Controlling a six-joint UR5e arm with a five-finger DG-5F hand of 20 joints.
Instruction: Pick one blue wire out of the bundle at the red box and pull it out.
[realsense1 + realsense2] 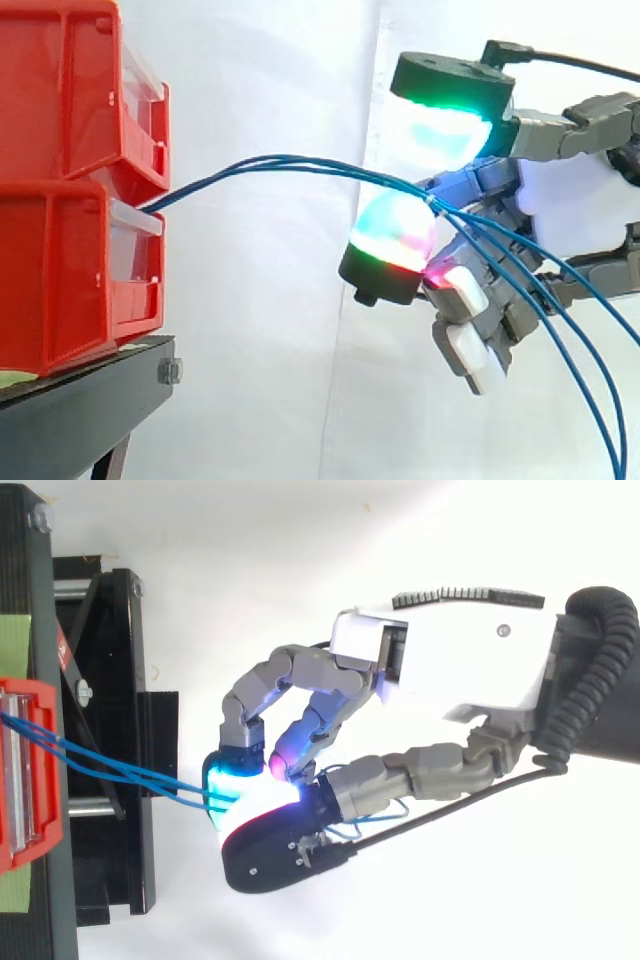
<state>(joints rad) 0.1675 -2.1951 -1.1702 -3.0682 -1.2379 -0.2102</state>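
Blue wires [300,163] — several, not one — lie in the hand [450,660], fingers [290,672] curled round them, across its lower pad [395,235]. Outward they reach the red box [60,280] front at the black stand's [80,410] edge; advisable: isolate one strand, pinch firmly, draw straight away.

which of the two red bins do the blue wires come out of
The lower red bin: the blue wires run out over its clear front lip, just beneath the upper red bin, and lead across to the hand.
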